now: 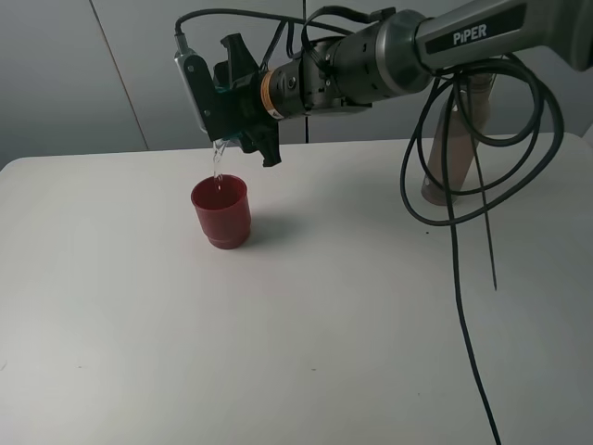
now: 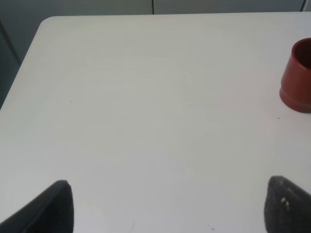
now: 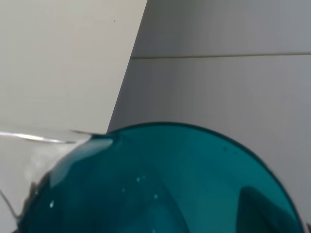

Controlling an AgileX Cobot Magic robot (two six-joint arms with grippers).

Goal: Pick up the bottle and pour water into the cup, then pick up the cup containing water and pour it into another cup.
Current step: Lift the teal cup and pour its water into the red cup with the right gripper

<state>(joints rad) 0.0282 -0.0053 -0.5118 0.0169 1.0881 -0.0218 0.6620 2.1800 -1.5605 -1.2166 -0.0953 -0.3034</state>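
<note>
Teal plastic fills the lower half of the right wrist view — the cup (image 3: 165, 184), so close that only its curved wall and a few droplets show, with a thin stream of water (image 3: 34, 137) leaving its rim at the left edge. In the high view the right gripper (image 1: 243, 139) sits in the upper middle of the frame, rolled on its side, and the cup itself is hidden among the black fingers there; the gripper is pinching the cup, tipped over. Water (image 1: 219, 159) falls from it in a short clear thread into the red cup (image 1: 220, 211), which stands upright on the white table (image 1: 306, 334) directly below, left of centre. At the right edge, behind looping black cables (image 1: 454, 241), the brownish bottle (image 1: 454, 139) stands on the table, well apart from the red cup. In the left wrist view the left gripper (image 2: 167, 206) is spread wide — one dark fingertip in each lower corner — over bare table, with the red cup at the upper right edge.
</note>
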